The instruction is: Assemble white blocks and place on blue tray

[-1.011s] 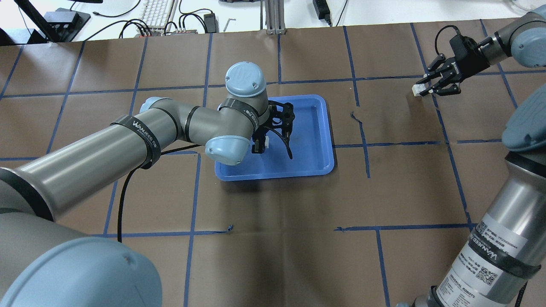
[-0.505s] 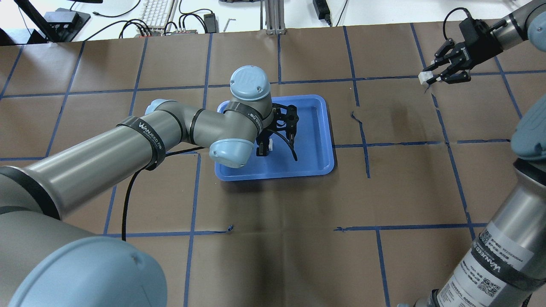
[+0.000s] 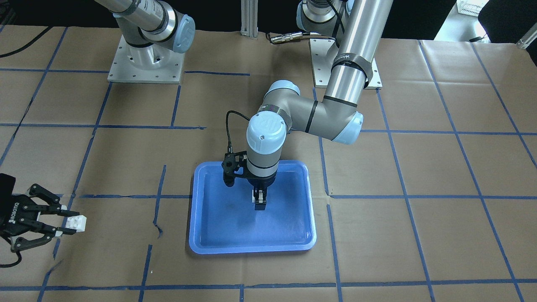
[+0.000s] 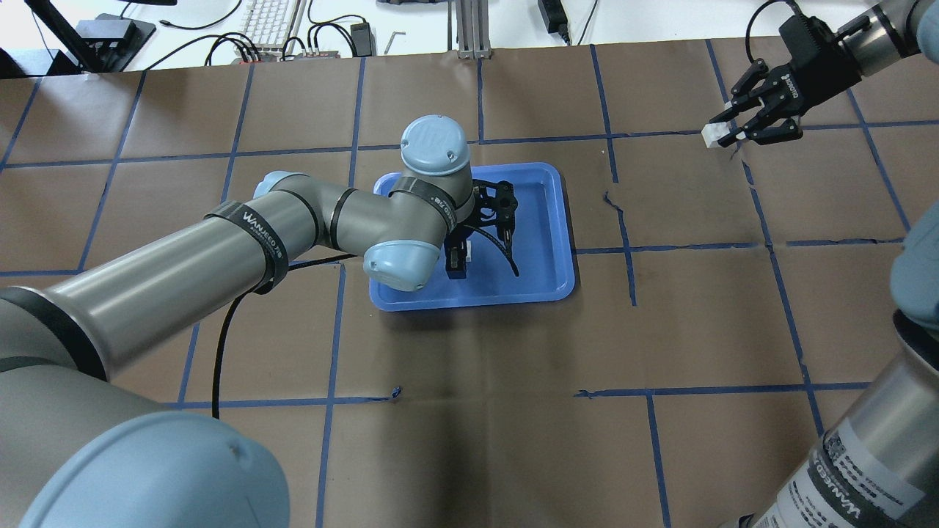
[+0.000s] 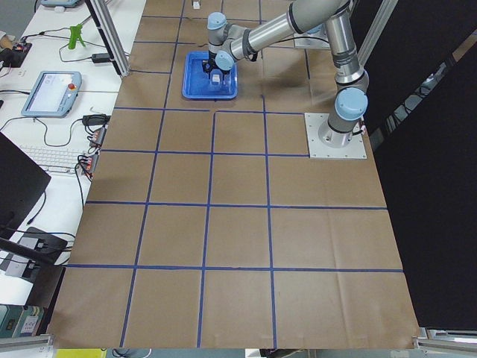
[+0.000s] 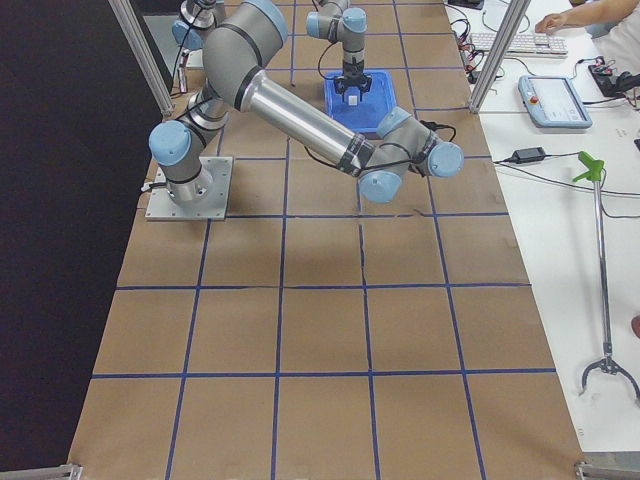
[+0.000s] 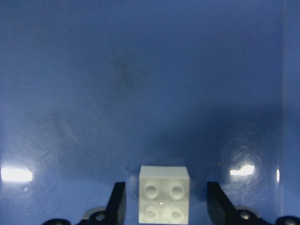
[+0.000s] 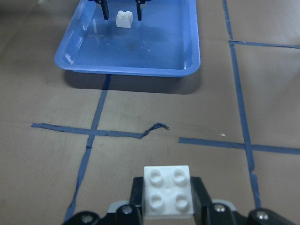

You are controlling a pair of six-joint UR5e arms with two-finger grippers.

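While left tool (image 7: 167, 205) gapes astride white block (image 7: 164, 194) in blue tray (image 3: 209, 235) | right tool (image 3: 63, 219) clamps second block (image 8: 167, 192); torn tape (image 8: 152, 129) between

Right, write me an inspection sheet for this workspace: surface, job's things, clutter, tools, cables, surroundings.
Surface: brown paper table cover, flat, marked with a blue tape grid.
Job's things: blue tray mid-table; one white block seems to sit on its floor; second white block held above the paper, away from the tray; the two not yet joined.
Clutter: nothing seen.
Tools: left tool open, fingers either side of the tray's block without touching; right tool shut on the second white block.
Cables: black cable trails from under the left arm.
Surroundings: keyboard on the bench beyond; teach pendant alongside.
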